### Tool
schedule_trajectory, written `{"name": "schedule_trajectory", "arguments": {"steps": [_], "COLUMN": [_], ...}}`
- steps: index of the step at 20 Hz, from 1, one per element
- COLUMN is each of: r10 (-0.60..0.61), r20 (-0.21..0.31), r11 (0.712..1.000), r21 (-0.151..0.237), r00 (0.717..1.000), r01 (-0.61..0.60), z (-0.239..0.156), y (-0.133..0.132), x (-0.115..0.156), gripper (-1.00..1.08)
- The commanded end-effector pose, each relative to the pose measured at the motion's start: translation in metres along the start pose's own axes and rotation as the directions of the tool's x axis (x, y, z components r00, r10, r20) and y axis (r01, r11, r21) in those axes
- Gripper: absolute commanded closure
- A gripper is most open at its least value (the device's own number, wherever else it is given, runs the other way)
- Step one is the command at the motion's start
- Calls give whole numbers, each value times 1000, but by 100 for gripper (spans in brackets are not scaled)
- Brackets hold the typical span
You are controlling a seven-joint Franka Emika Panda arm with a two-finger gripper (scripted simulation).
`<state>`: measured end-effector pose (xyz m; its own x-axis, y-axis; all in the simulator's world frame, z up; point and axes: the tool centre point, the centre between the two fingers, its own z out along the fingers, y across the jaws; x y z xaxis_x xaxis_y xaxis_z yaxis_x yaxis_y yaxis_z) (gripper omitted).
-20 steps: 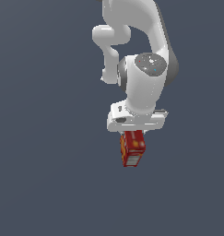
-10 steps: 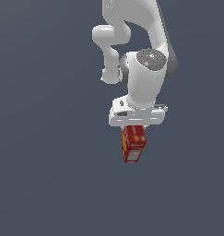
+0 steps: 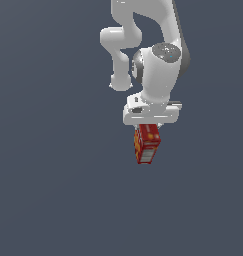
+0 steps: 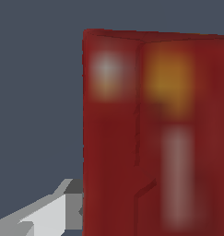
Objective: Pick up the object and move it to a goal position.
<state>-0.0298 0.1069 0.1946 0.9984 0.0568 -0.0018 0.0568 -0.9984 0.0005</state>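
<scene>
Exterior view – arm: white Panda arm (image 3: 158, 65) comes in from the top edge, folds through a bent elbow on the exterior view's left, then the last big link points pretty much straight down.

Exterior view – wrist/hand: the flat white hand block sits level under that link, so the tool is aimed at the floor.

Exterior view – gripper: the gripper (image 3: 146, 128) is mostly hidden behind the hand block and the box top; only a sliver of finger shows. It's clamped on the box – nothing else touches the box.

Exterior view – object: the red box (image 3: 146, 144) hangs right below the hand, long side roughly vertical, tilted a touch, with yellow-orange patches up its side and a pale patch near the lower end. It's in mid-air against the plain grey-blue background.

Wrist view – object: the box (image 4: 155, 138) fills most of the frame, very close and blurry. You can make out a whitish blob, an orange patch and a pale stripe on the red faces, plus one corner edge running along its length.

Wrist view – gripper: one light grey finger (image 4: 49, 216) pokes in at the corner and butts right up against the box's side. The other finger isn't visible here, probably behind the box.

Wrist view – background: flat grey-blue.
</scene>
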Motion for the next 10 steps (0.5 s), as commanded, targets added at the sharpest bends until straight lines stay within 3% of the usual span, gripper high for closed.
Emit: {"name": "schedule_trajectory", "arguments": {"steps": [1,10], "r10": [0,0], "r20": [-2,-2], "r11": [1000,1000], "r21": [0,0], "r00": [1000,1000], "r01": [0,0], "z": [-1,-3], "y": [-5,-18], "x": [-14,-47], "gripper": [108,108]}}
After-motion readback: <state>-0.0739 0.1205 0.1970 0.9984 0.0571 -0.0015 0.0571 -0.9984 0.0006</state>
